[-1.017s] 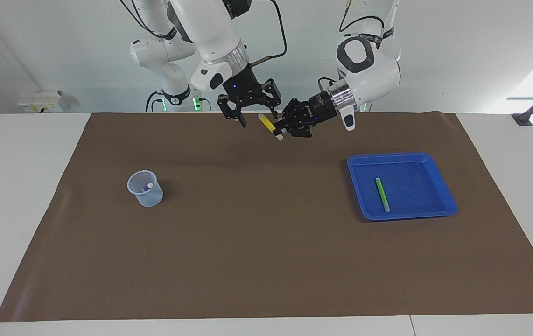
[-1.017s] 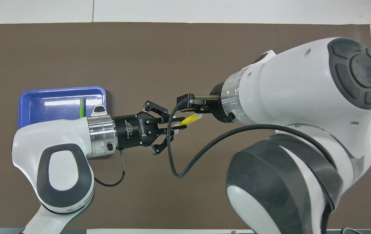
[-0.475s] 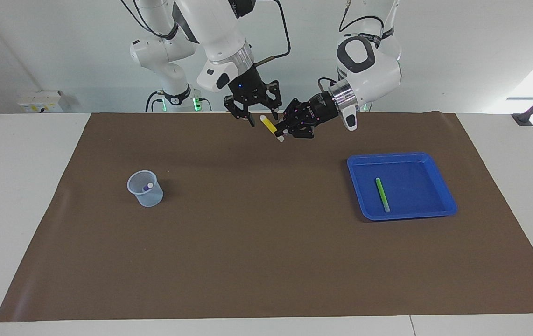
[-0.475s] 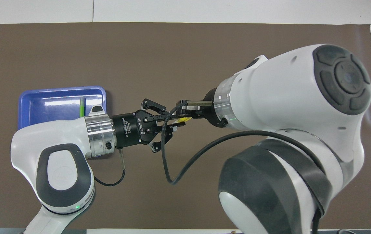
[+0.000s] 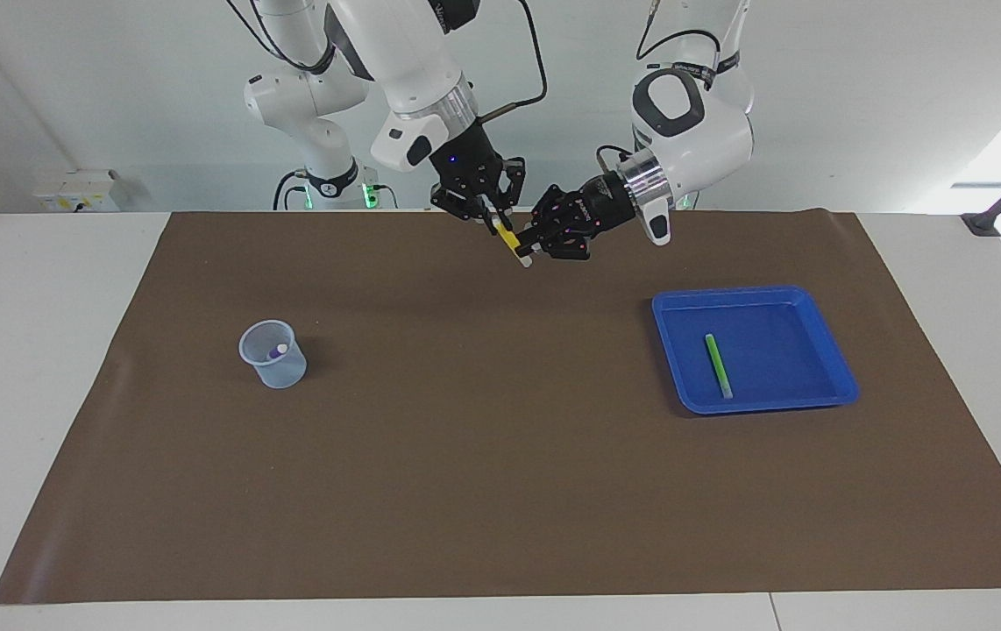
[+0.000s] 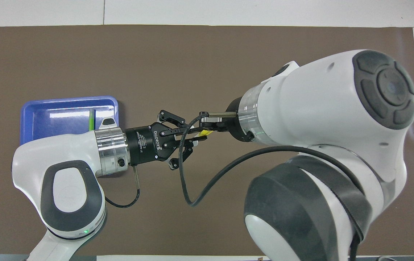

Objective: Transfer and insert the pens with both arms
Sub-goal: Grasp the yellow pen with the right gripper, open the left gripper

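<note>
The yellow pen [image 5: 510, 238] is being held in the air, tilted, by the left gripper [image 5: 528, 246], whose fingers are closed on its lower part near the pale end. The upper end of the same pen is being pinched by the right gripper [image 5: 490, 218], whose fingers are drawn in around it, so the pen is being gripped by both at once over the middle of the brown mat [image 5: 500, 491], midway between the two ends of the table. In the overhead view only a small yellow piece [image 6: 203, 133] is being shown between the two black grippers. The green pen [image 5: 717, 365] is lying flat in the blue tray [image 5: 834, 386] toward the left arm's end of the table. The purple pen [image 5: 277, 351] is standing in the clear cup [image 5: 273, 372] toward the right arm's end, well apart from the tray.
</note>
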Controlling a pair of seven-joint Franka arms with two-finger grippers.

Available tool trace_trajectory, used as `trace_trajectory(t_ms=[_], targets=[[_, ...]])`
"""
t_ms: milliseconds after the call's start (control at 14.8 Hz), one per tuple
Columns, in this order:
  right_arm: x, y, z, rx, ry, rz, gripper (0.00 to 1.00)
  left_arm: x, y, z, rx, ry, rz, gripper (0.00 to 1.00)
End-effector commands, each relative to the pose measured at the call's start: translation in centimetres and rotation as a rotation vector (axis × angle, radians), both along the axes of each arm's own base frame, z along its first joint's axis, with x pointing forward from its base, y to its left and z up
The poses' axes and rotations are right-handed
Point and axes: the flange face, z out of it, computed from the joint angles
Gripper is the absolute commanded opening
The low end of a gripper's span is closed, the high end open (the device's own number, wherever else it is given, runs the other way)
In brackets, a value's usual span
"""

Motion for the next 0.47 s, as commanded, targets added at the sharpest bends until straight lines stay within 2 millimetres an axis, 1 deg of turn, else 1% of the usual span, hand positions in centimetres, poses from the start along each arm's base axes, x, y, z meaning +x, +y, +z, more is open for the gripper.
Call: trace_trajectory(t_ms=[0,68,203,407], targets=[[0.2,-0.7,0.2,0.016,-0.007,-0.026,0.00,-1.0,0.4,0.2,-0.005,0.002,0.024,0.00],[0.4,-1.0,0.2,0.012,-0.009,-0.030,0.00,-0.9,0.4,0.3,-0.004,-0.002,0.027,0.99],[0.9,-1.9,0.1,-0.002,-0.013,-0.041,0.00,-1.1,0.2,0.4,0.006,-0.012,0.043,1.00],[2.2,-4.7,-0.2,-0.067,-0.037,-0.065,0.00,-1.1,0.2,0.4,0.007,-0.012,0.046,1.00]])
